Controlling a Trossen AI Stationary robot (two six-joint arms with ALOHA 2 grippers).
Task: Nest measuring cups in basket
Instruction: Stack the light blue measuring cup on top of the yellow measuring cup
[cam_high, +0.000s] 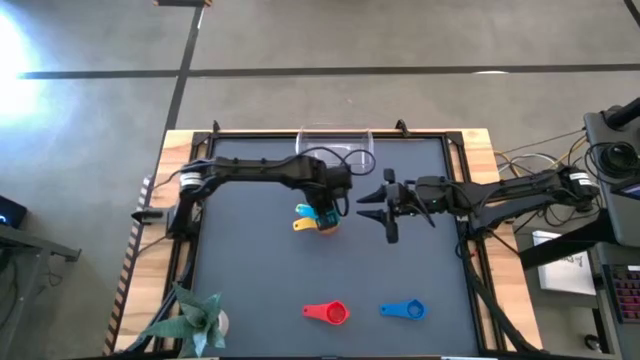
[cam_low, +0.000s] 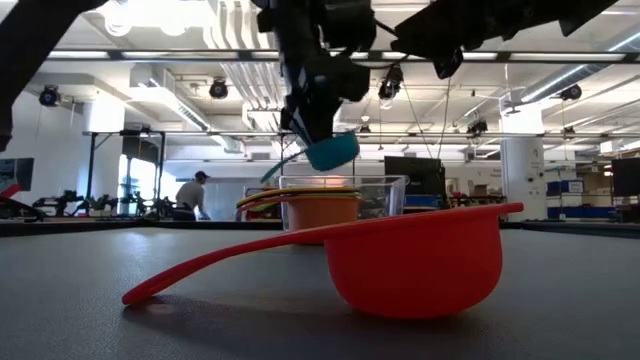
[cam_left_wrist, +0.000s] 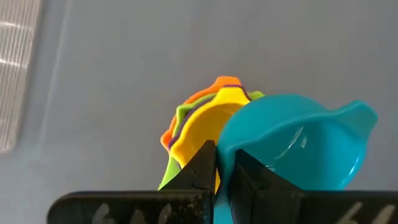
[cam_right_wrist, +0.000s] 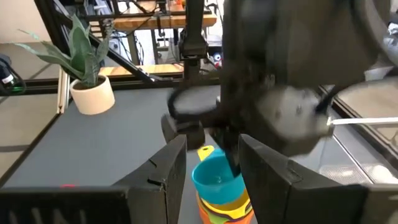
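A stack of nested measuring cups (cam_high: 316, 224) stands on the dark mat mid-table, with yellow, green, orange and purple rims showing (cam_left_wrist: 202, 121). My left gripper (cam_high: 326, 206) hangs right over it, shut on the teal cup (cam_low: 333, 150). My right gripper (cam_high: 378, 210) waits open just right of the stack, touching nothing; its fingers frame the stack in the right wrist view (cam_right_wrist: 212, 146). The red cup (cam_high: 328, 312) and blue cup (cam_high: 403, 310) rest on the mat near the near edge. The clear basket (cam_high: 336, 152) sits at the far edge. My left gripper pinches the teal cup's rim wall (cam_left_wrist: 225, 154); one finger (cam_left_wrist: 252, 177) is inside the bowl and the other (cam_left_wrist: 202, 168) outside. The fingers come from above, pointing down. The cup is lifted clear, a little tilted, just above the stack (cam_low: 320, 212).
A potted green plant (cam_high: 192, 318) stands at the near left corner. The red cup (cam_low: 415, 265) sits close in front of the low camera. Bare mat lies between the stack and the basket (cam_low: 345, 190). Cables and equipment lie off the right edge.
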